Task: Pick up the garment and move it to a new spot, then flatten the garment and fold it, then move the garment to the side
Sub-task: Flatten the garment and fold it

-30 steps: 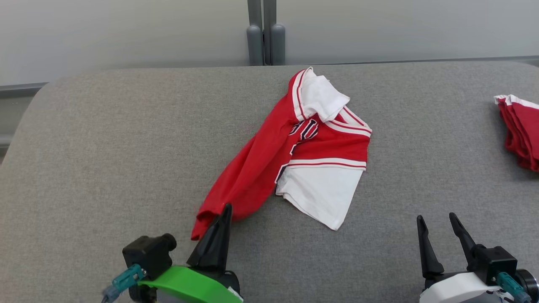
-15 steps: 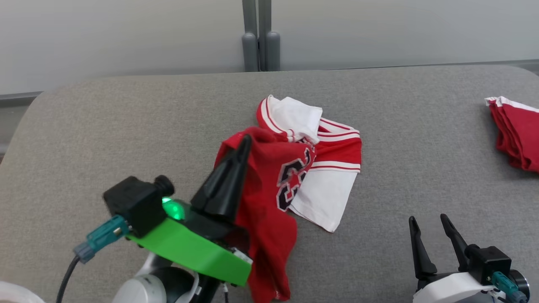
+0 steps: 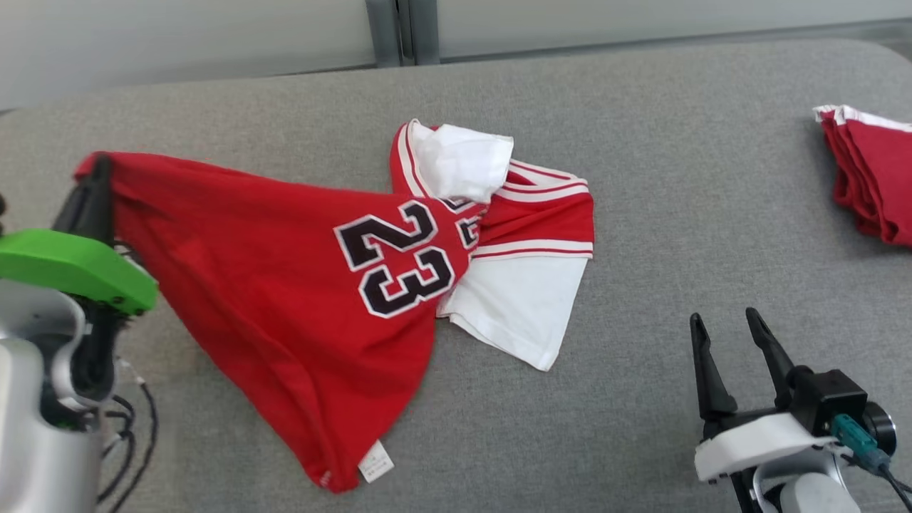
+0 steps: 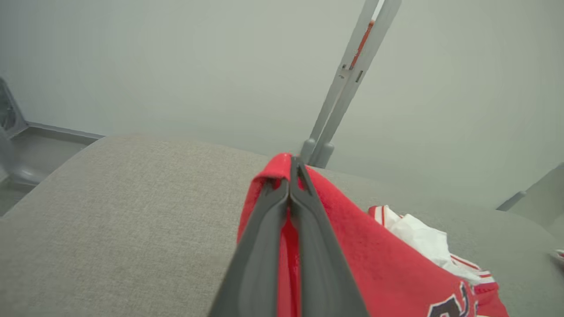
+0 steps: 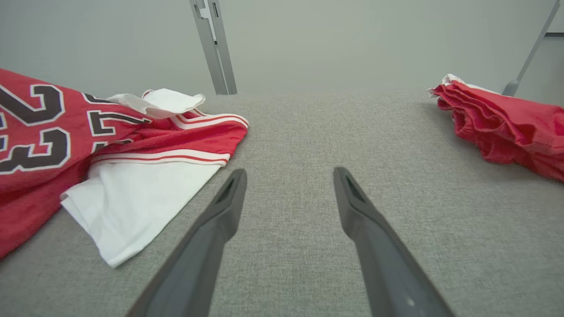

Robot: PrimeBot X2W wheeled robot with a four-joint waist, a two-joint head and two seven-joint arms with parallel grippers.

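1. Garment (image 3: 285,271): red jersey with white trim and a dark "23". It is on the grey tabletop (image 3: 641,178), left of centre in the head view.
2. Long axis runs roughly left to right across the head view. One red corner is at the far left; the bunched end with the white sleeve (image 3: 520,306) is toward the middle.
3. The red panel fans out toward the near edge. A white label (image 3: 375,462) sits at its lowest hem corner. The "23" faces up, tilted.
4. Left gripper (image 3: 100,171): fingers pressed together on the far-left red corner, held up off the tabletop. The cloth slopes from there down to the bunched end.
5. Left wrist view: red fabric folds over the tips of the closed fingers (image 4: 308,229).
6. Right gripper (image 3: 723,318): fingers spread wide, nothing between them, over bare tabletop at the lower right. The white sleeve lies to its left, not touching.
7. Red cloth pile (image 3: 873,178): white-edged, at the far right edge, well apart from the garment.
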